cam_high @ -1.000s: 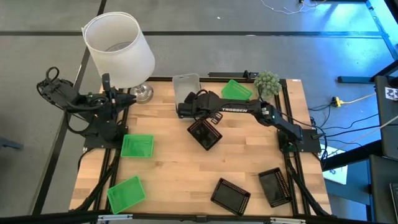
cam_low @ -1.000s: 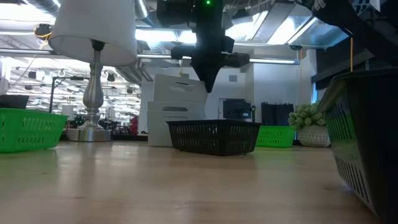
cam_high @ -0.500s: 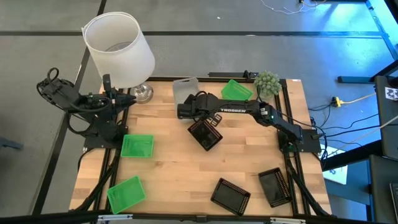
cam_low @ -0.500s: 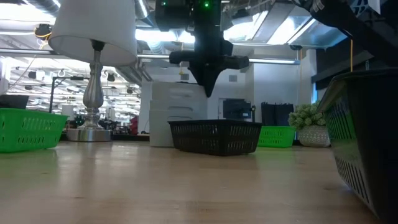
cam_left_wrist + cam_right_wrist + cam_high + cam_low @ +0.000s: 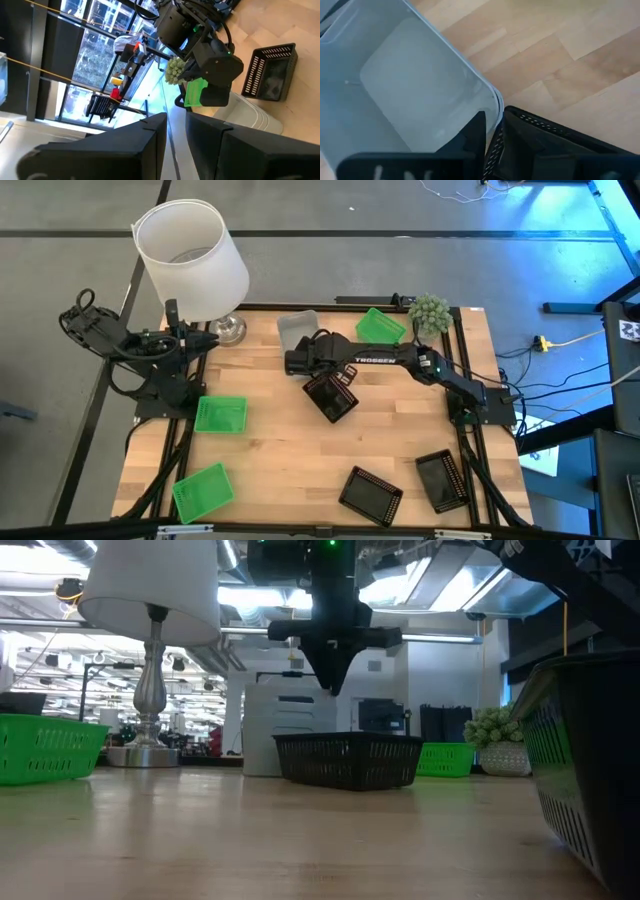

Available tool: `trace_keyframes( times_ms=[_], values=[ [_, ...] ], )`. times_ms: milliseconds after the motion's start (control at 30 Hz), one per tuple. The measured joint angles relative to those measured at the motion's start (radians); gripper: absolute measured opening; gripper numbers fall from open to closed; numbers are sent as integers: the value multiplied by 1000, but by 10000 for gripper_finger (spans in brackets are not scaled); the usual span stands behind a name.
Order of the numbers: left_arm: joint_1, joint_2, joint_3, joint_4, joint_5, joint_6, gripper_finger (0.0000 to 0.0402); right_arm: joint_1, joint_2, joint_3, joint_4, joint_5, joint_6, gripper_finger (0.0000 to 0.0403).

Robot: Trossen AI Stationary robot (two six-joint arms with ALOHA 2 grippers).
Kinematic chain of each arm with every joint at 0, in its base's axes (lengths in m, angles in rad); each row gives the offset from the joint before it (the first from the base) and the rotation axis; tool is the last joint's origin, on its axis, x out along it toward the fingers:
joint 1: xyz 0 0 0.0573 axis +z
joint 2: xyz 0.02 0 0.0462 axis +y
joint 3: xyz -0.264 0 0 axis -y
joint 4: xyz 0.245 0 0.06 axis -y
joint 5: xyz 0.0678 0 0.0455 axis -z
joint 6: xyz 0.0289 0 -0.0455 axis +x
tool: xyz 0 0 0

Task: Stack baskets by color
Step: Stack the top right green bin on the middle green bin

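At twelve o'clock on the table, a grey-white basket (image 5: pixel 298 329) lies beside a black basket (image 5: pixel 331 397) (touching, perhaps). Right gripper (image 5: pixel 293 361) hovers between them, fingers slightly parted, holding nothing. Left gripper (image 5: pixel 207 338), slightly parted too, waits at ten o'clock.

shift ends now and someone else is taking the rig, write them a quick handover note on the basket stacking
Left hand: parked at the table's left rear by the lamp, slightly open, empty.
Right hand: at the rim of the grey-white basket, rear centre; grip unclear.
Green baskets: one rear right, two left, all apart.
Black baskets: one centre, two front right, apart.
Done: no green or black stack. Left: both. Grey-white count unclear.
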State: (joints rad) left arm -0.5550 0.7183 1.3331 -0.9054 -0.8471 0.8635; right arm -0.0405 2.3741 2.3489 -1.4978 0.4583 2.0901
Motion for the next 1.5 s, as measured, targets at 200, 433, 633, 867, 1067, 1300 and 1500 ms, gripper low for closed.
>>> trace_keyframes(
  times_ms=[200, 433, 633, 867, 1067, 1300, 1500],
  values=[
    [0, 0, 0, 0, 0, 1, 66, 4, 0, 0, 8, -4, 0, 61],
    [0, -2, 0, 1, -1, -52, 66, 57, -24, 6, 2, 159, -90, 61],
    [0, -2, 0, 1, -10, -130, 66, 138, -60, 5, -25, 280, -289, 61],
    [0, -1, 0, 0, -79, -332, 66, 259, -116, 7, -57, 322, -781, 61],
    [0, 1, 0, -53, -103, -591, 66, 344, -209, 6, -67, 215, -1197, 61],
    [0, 40, 0, -280, 71, -925, 66, 414, -362, 6, -62, 127, -1334, 61],
    [0, 89, 0, -485, 316, -1239, 66, 484, -459, 6, -57, 18, -1417, 61]
  ],
)
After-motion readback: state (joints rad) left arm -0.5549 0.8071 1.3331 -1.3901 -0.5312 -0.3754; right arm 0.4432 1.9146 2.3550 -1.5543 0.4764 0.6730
